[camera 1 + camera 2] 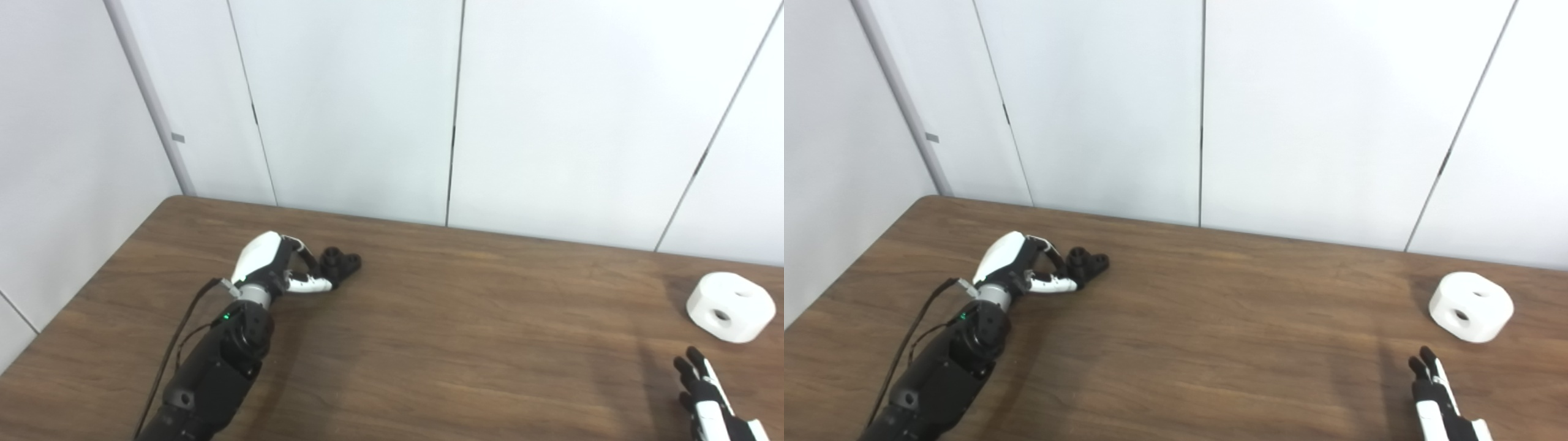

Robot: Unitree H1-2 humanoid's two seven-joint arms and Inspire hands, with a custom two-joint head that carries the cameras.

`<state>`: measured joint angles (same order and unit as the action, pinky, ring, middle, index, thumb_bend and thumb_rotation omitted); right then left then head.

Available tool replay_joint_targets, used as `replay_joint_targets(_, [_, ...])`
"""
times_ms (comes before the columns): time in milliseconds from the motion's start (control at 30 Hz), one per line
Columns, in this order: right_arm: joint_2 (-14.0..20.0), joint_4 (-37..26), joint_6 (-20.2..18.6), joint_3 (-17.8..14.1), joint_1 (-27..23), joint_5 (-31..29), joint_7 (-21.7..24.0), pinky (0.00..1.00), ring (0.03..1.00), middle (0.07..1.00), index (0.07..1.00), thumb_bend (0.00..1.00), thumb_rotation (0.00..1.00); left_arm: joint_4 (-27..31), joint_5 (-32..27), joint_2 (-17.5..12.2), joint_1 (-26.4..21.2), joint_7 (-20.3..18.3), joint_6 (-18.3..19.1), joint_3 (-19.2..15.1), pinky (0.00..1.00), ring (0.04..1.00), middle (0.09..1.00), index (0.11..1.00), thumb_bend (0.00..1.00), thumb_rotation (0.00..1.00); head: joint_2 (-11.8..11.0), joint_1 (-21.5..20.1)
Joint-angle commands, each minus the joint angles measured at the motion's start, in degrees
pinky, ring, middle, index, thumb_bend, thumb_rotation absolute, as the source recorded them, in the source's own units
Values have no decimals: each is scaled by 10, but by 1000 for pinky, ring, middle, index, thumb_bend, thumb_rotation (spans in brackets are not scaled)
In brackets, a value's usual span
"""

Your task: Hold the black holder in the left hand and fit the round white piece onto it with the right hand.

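Black holder point(340, 264) lies on the table point(429, 343) at your left hand's point(275, 266) fingertips, which just reach it without lifting it yet. Round white piece point(730, 306) sits just beyond your right hand point(704, 392), whose fingers are extended, holding nothing.

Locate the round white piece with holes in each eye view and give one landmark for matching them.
Left eye view: round white piece with holes at far right on the brown wooden table.
Right eye view: same piece, right side, further from the edge.
Shared landmark: right hand just below it.
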<state>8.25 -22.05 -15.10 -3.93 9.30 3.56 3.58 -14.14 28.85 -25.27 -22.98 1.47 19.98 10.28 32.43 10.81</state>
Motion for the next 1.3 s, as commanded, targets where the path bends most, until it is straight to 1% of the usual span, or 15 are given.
replay_joint_targets(0, [-2, -8, 28, 0, -16, -1, -5, 1000, 1000, 967, 1000, 531, 1000, 43, 2, -7, -3, -13, -15, 2, 1000, 928, 811, 486, 520, 45, -4, -2])
replay_joint_targets(67, [-4, -5, 28, 0, -18, -5, -5, 1000, 1000, 969, 1000, 535, 1000, 72, -3, -1, 8, -29, -10, 2, 991, 934, 814, 486, 520, 45, -4, -7])
replay_joint_targets(133, [-6, -1, 30, 2, -20, -5, -5, 1000, 1000, 971, 1000, 528, 1000, 103, -5, 7, 18, -46, 1, 4, 898, 931, 821, 486, 520, 45, -3, -11])
replay_joint_targets(200, [-7, 2, 31, 3, -23, -2, -7, 1000, 1000, 970, 1000, 542, 1000, 131, -1, 15, 29, -62, 2, 12, 861, 924, 823, 486, 519, 45, -1, -17])
replay_joint_targets(333, [-10, 6, 36, 6, -27, 2, -10, 1000, 1000, 967, 1000, 586, 1000, 165, 8, 29, 48, -72, -3, 23, 867, 918, 815, 486, 519, 44, 0, -24])
replay_joint_targets(467, [-14, 6, 37, 10, -29, 10, -14, 1000, 1000, 963, 1000, 582, 1000, 191, 19, 39, 73, -79, -25, 42, 877, 929, 823, 486, 519, 42, 7, -39])
replay_joint_targets(567, [-16, 7, 40, 12, -29, 13, -17, 1000, 1000, 961, 1000, 589, 1000, 210, 34, 39, 90, -82, -40, 58, 922, 930, 823, 486, 519, 43, 13, -51])
replay_joint_targets(633, [-15, 6, 42, 12, -29, 12, -16, 1000, 1000, 963, 1000, 593, 1000, 227, 49, 41, 107, -80, -56, 70, 968, 924, 818, 486, 519, 43, 16, -59])
replay_joint_targets(700, [-11, 5, 46, 14, -31, 16, -15, 1000, 999, 965, 1000, 599, 1000, 246, 65, 45, 124, -81, -62, 82, 987, 917, 811, 485, 520, 44, 23, -74])
replay_joint_targets(767, [-9, 4, 46, 15, -32, 19, -15, 1000, 993, 964, 1000, 604, 1000, 262, 77, 49, 139, -84, -66, 91, 997, 919, 812, 485, 520, 44, 27, -81])
replay_joint_targets(833, [-11, -1, 39, 15, -34, 22, -16, 1000, 988, 960, 1000, 622, 1000, 275, 90, 53, 154, -84, -76, 100, 1000, 917, 810, 485, 520, 44, 31, -88])
replay_joint_targets(933, [-14, -10, 34, 18, -35, 24, -16, 1000, 985, 962, 1000, 610, 1000, 285, 114, 57, 169, -86, -92, 114, 996, 912, 808, 485, 520, 45, 35, -97])
replay_joint_targets(1033, [-18, -20, 26, 20, -35, 25, -17, 1000, 988, 961, 1000, 605, 1000, 294, 134, 59, 180, -88, -107, 123, 979, 905, 803, 485, 521, 45, 46, -112])
replay_joint_targets(1200, [-21, -37, 9, 22, -34, 33, -19, 1000, 983, 962, 1000, 626, 1000, 312, 139, 64, 200, -98, -124, 129, 971, 904, 797, 485, 520, 44, 60, -129])
replay_joint_targets(1267, [-23, -40, 7, 23, -34, 38, -20, 1000, 978, 958, 1000, 619, 1000, 316, 147, 69, 209, -98, -131, 132, 965, 898, 793, 485, 520, 45, 65, -134])
